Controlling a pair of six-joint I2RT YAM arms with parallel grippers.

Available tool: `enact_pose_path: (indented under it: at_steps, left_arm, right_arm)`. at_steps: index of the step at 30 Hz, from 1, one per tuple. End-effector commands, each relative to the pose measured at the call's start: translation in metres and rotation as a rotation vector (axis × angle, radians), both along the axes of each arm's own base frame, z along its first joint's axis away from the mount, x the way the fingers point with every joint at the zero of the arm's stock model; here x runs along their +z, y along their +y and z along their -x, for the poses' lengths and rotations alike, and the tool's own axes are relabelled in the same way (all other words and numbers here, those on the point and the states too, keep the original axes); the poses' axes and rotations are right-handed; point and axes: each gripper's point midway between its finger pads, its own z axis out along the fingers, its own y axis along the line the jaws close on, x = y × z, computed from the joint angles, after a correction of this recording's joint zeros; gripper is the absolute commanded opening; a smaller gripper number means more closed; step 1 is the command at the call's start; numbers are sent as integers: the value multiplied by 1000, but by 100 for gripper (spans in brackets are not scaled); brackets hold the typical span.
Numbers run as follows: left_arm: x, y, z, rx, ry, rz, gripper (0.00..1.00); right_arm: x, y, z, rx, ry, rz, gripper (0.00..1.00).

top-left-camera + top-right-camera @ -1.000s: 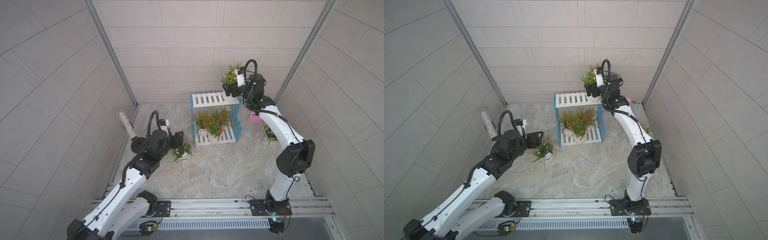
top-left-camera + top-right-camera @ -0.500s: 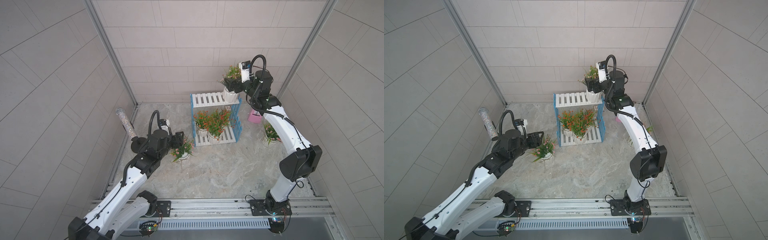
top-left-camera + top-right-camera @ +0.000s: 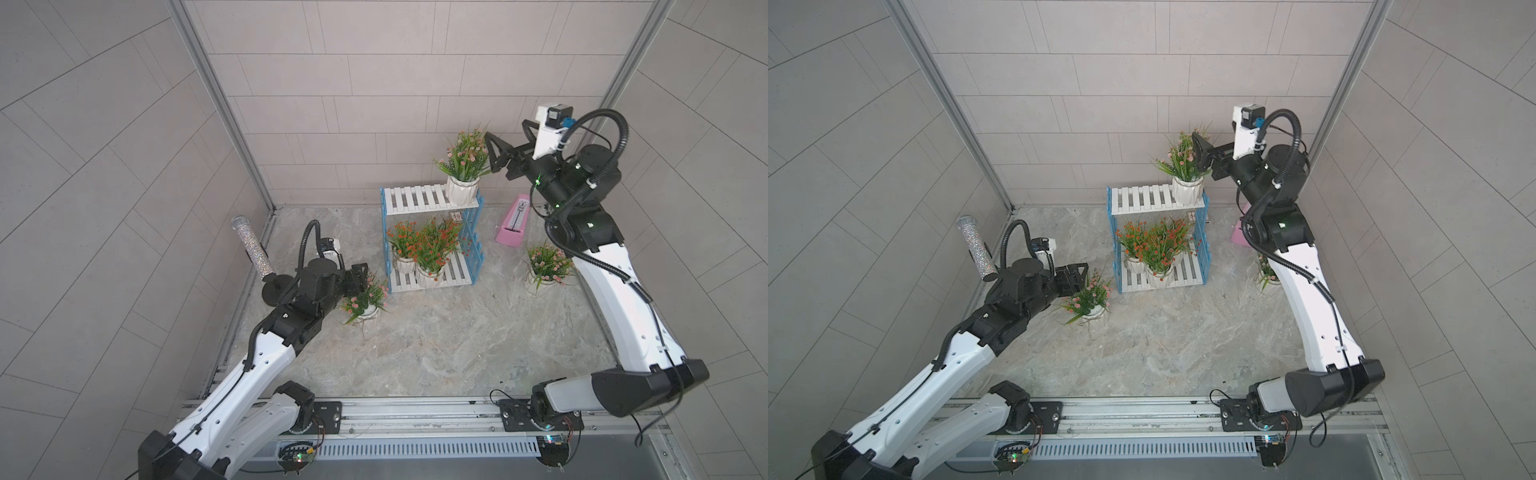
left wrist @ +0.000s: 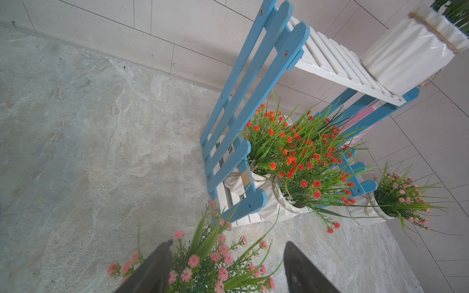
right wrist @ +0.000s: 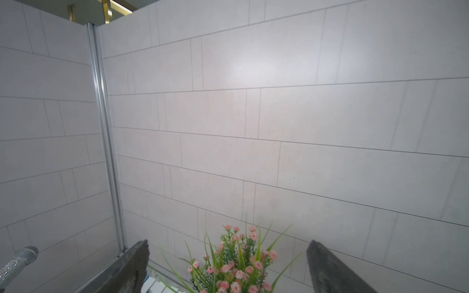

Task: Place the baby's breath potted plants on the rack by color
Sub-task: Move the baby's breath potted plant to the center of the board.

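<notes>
The rack (image 3: 415,198) carries the orange plants (image 3: 428,245) crowded on its lower shelf, so pink belongs on the upper one. One pink plant (image 3: 462,160) stands upright at the right end of that upper shelf. The right jaws hang spread wide just beside its spray, released and holding nothing. A second pink plant (image 3: 365,297) is on the bench (image 3: 436,353) off the rack's front left corner. A third pink plant (image 3: 546,266) stands on the bench well to the rack's right.

The left jaws straddle the second pink plant's spray, part-way apart in the left wrist view. Whether they pinch the stems or only bracket them I cannot tell. Its pot (image 3: 368,313) looks to rest on the bench.

The step in hand looks like the left pick-up. To do it well, take hold low, at the stem bundle or pot rim, since loose sprigs would likely bend and let the pot swing. Lift straight up, clear of the blue pickets (image 4: 294,38) on the rack's left side. Then cross over the upper shelf and set the pot at its left end or middle, apart from the pot at the right end. The right arm (image 3: 602,270) should probably back off from the rack first, without brushing the placed spray, so the two arms do not meet above the shelf.
</notes>
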Motion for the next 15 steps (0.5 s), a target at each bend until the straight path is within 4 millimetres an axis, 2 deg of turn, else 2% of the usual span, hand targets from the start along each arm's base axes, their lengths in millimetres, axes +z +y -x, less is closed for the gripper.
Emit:
enact_pose_path:
  at_steps: [1, 6, 11, 15]
  left_arm:
    - [6, -1, -3, -1, -33, 0, 73]
    - [10, -6, -3, -14, -47, -7, 73]
    - [9, -12, 1, -26, -57, -31, 73]
    - [0, -30, 11, -63, -64, -62, 73]
  right_arm:
    - [-19, -36, 2, -120, 69, -65, 99]
    - [-85, -90, 12, -353, 292, -109, 99]
    - [-160, -116, 32, -508, 496, -106, 99]
    - [-229, -128, 44, -597, 669, -109, 99]
